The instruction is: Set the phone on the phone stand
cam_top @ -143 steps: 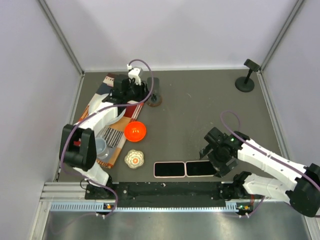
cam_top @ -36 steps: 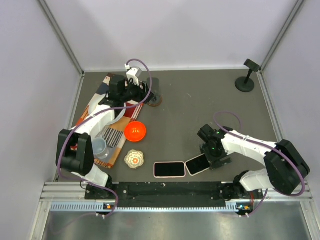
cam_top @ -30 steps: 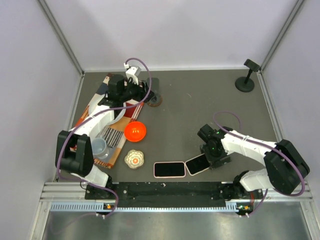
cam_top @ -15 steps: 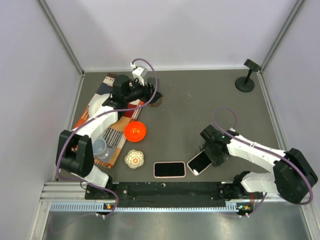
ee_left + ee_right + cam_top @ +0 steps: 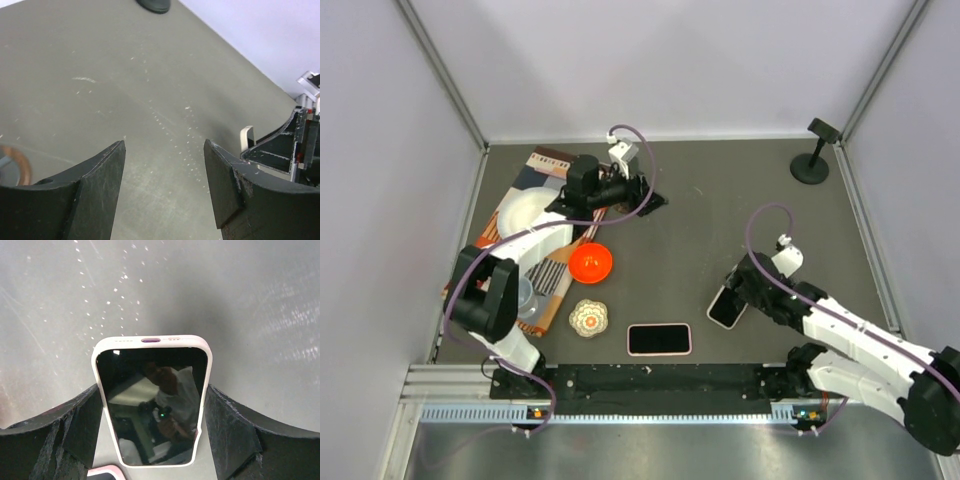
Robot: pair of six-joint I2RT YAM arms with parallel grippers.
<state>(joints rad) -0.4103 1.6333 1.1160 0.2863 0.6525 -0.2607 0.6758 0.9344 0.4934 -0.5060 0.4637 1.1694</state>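
Observation:
A phone in a white case [image 5: 726,307] sits between the fingers of my right gripper [image 5: 732,300], lifted off the table at the front right. In the right wrist view the phone [image 5: 151,400] fills the gap, screen toward the camera, and my right gripper [image 5: 152,390] is shut on its sides. The black phone stand [image 5: 815,150] stands at the back right corner; its base shows in the left wrist view [image 5: 154,5]. My left gripper [image 5: 653,201] is open and empty over the mid-back table, also in its wrist view [image 5: 162,150].
A second phone with a pink case [image 5: 659,339] lies flat at the front centre; its corner shows in the right wrist view [image 5: 107,472]. An orange bowl [image 5: 590,262], a patterned cloth [image 5: 548,268], a white plate [image 5: 528,213], a small patterned bowl [image 5: 588,317] and a grey cup [image 5: 520,296] are at the left.
My right gripper closed on the white-cased phone, turned it away from the pink-cased phone and carried it up and back. My left arm swung right, still partly over the cloth.

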